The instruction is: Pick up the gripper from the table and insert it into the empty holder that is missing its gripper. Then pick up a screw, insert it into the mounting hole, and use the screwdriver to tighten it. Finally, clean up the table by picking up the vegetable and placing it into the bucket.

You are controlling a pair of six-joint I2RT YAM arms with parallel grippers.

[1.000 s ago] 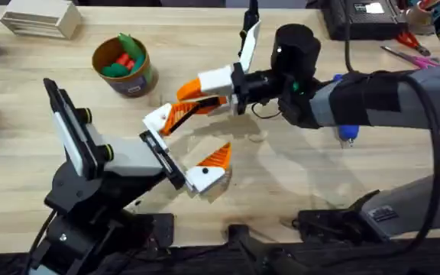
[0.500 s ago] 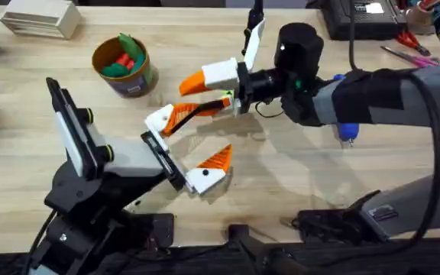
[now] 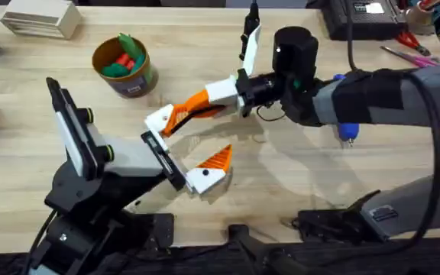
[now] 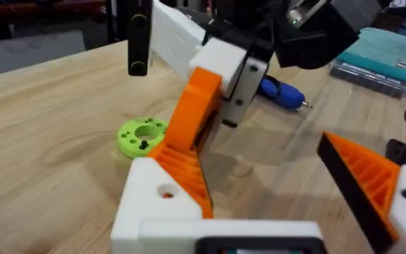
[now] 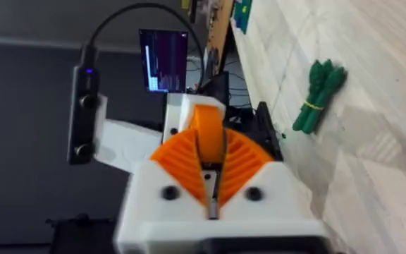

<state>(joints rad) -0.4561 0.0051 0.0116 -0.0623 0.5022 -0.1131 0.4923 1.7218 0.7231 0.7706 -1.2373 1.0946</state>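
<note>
Right claw (image 3: pixel 211 98) is clenched on the orange block (image 3: pixel 192 105), and the right wrist view confirms it: the block's edge (image 5: pixel 208 137) stands up between the two ribbed pads, pinched tight. It hangs over the middle of the tabletop (image 3: pixel 296 183), reaching in from the right edge.

Now the key line-up. The block's long axis slants down and away from the right claw toward the left edge and slightly toward the near edge, and its low end meets the white holder (image 3: pixel 157 119). From the left wrist view, the block (image 4: pixel 189 120) sits in the holder (image 4: pixel 157 208), its ribbed lower part lying along the holder's sloped face. Whether it's fully seated I can't tell.

Left claw (image 3: pixel 191 140) is spread wide and grasps nothing: the holder, with the orange block set in it, is its far finger, and its other finger, already wearing an orange pad (image 3: pixel 218 158), sits nearer the near edge. The left arm looks like it simply presents the holder, so the push looks like the right arm's job, sliding along that same slant.

The screwdriver (image 3: pixel 347 134) lies off toward the right edge, and the bucket (image 3: pixel 124 65) sits toward the far left corner.
</note>
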